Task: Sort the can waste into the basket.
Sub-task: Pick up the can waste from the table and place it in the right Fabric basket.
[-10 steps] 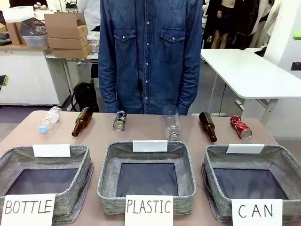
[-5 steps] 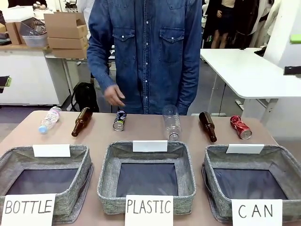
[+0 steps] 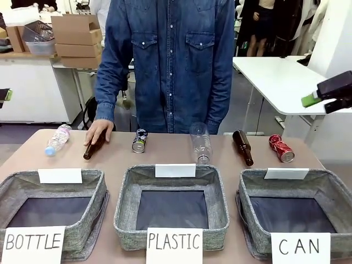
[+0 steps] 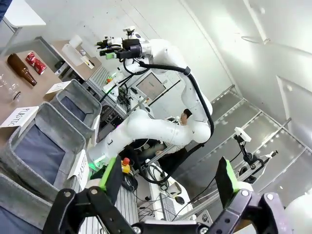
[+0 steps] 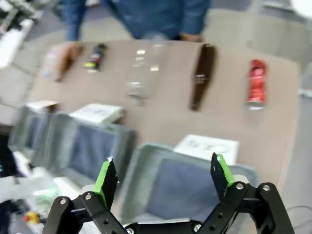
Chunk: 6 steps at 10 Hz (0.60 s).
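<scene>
The red crushed can (image 3: 281, 148) lies at the table's far right, and also shows in the right wrist view (image 5: 256, 83) and the left wrist view (image 4: 35, 61). The dark blue Pepsi can (image 3: 139, 141) lies left of centre, near the person (image 5: 95, 57). The grey basket signed "CAN" (image 3: 330, 190) stands front right. My right gripper (image 3: 322, 98) hangs high at the right, above and behind that basket (image 5: 141, 161), open with nothing between its fingers (image 5: 164, 175). My left gripper (image 4: 168, 183) is open and bare, pointing away from the table.
The person's hand (image 3: 98, 132) rests on the left brown bottle (image 3: 91, 148). A clear bottle (image 3: 201, 144) and another brown bottle (image 3: 242, 147) lie between the cans. Baskets signed "PLASTIC" (image 3: 124, 203) and "BOTTLE" (image 3: 96, 187) stand front centre and left.
The person's hand has come down onto the left brown bottle. My right gripper has entered the front view from the right edge. The cans have not moved.
</scene>
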Available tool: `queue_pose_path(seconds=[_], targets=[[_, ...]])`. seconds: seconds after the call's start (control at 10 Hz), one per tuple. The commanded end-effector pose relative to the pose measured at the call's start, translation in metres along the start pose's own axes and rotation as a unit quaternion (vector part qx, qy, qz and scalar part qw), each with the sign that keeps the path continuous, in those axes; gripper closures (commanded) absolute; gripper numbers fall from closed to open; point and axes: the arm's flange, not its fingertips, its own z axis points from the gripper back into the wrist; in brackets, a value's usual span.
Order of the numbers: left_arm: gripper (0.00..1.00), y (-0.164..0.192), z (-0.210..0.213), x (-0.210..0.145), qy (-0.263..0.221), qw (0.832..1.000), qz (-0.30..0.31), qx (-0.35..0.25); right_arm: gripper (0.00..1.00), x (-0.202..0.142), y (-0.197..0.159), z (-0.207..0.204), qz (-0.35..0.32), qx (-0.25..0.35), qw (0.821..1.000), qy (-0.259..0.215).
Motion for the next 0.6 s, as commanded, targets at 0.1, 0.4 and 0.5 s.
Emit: queue_pose_path(seconds=[0.1, 0.4, 0.5], targets=[[0.00, -0.002, 0.003, 0.001, 0.003, 1.000, -0.012, -0.007, 0.00, -0.018, -0.007, 0.003, 0.017, -0.322, 0.946, -0.036], [0.00, -0.002, 0.003, 0.001, 0.003, 1.000, -0.012, -0.007, 0.00, 0.007, -0.003, 0.000, 0.028, -0.078, 0.997, -0.005], [0.00, -0.002, 0.003, 0.001, 0.003, 1.000, -0.012, -0.007, 0.00, 0.007, -0.003, 0.000, 0.028, -0.078, 0.997, -0.005]])
